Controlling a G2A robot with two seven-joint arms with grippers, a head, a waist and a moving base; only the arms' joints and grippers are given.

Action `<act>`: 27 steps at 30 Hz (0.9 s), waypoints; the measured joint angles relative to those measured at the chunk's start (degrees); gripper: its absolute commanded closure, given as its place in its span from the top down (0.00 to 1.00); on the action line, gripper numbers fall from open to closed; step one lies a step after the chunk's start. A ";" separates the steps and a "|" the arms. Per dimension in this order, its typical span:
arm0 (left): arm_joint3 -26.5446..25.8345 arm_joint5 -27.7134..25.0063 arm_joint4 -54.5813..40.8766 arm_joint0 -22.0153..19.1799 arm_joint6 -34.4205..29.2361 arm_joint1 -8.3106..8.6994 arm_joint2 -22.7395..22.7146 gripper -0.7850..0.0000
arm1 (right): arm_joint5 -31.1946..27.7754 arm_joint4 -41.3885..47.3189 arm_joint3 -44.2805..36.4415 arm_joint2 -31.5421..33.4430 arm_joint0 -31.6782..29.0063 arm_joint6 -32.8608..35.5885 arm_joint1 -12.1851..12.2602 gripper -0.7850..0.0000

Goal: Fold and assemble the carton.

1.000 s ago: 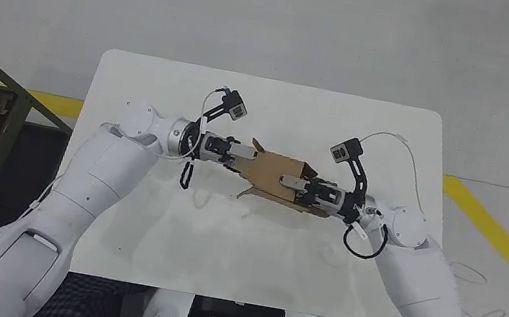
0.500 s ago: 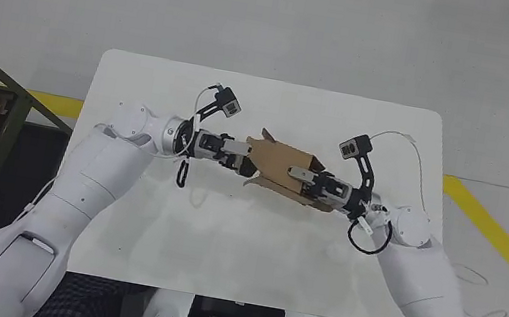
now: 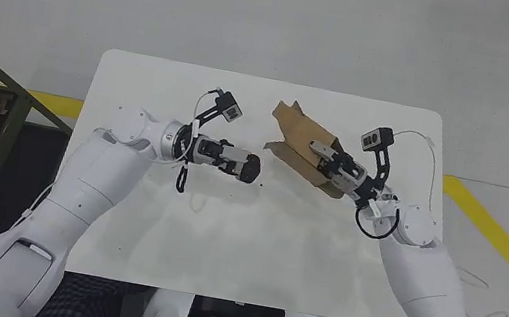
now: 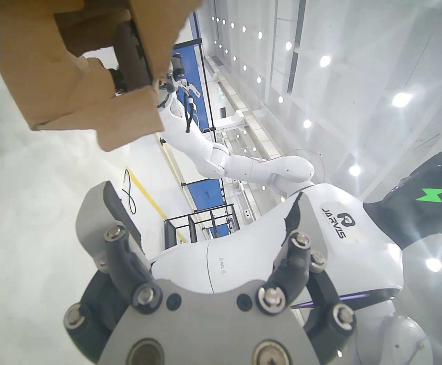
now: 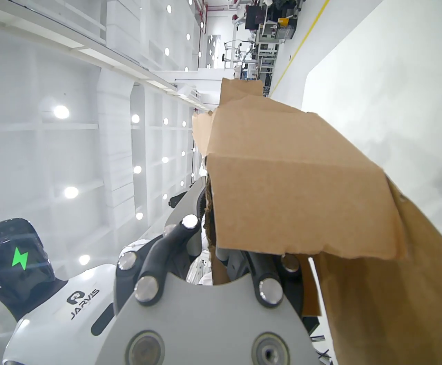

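white worktop [image 3: 220,244]: we judge carton [image 3: 298,130] light, floppy, best held at a fold; right pincer [image 3: 332,165] clamped on it, left pincer [image 3: 248,168] apart.

- The carton [image 3: 303,138] is plain brown corrugated cardboard, partly opened into a rectangular sleeve with its end flaps still unfolded.
- It sits tilted and runs diagonally over the far right part of the bench [image 3: 220,244].
- The right jaws grip one wall at its nearer end, with one finger inside the sleeve.
- At the farther end, a loose flap sticks out past the sleeve.
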 measured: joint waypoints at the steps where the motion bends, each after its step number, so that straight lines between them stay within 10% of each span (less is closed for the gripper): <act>1: 0.00 0.00 -0.07 -0.14 0.00 -0.02 0.03 1.00 | -0.07 -0.89 -0.22 -0.31 0.01 -0.66 -0.08 0.00; 27: 1.64 -0.11 -0.99 -1.60 0.10 -0.06 -0.48 1.00 | -0.39 -4.87 -4.81 -2.20 -2.06 6.16 -0.26 0.00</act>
